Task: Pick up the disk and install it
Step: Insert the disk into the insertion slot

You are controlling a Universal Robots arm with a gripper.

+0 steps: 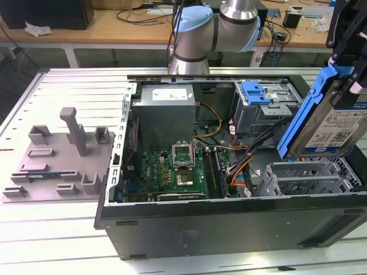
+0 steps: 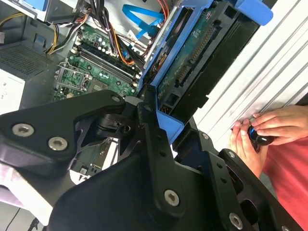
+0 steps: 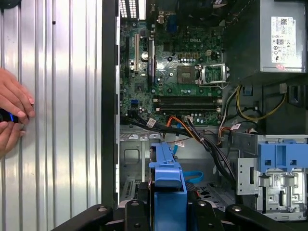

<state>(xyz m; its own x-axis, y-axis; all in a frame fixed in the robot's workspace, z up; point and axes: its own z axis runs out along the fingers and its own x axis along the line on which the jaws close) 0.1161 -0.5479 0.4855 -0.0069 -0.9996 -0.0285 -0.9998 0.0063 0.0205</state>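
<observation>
Slatted metal table (image 1: 57, 240) carries an open computer case (image 1: 229, 226). The jaws of the gripper (image 2: 166, 120) are clamped on the disk (image 1: 339, 127) (blue carrier bracket included), held tilted above the case at the exterior view's right.

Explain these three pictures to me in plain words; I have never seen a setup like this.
The grey-and-blue machine is a robot arm. The exterior view looks from off the arm at an open computer case lying on a slatted metal table, beside a grey plastic fixture. Both wrist views come from cameras riding on the arm, looking into the case. Its jaws are shut on the disk, a silver drive in a blue carrier, held tilted above the case. A person's hands are on the table outside it.
</observation>
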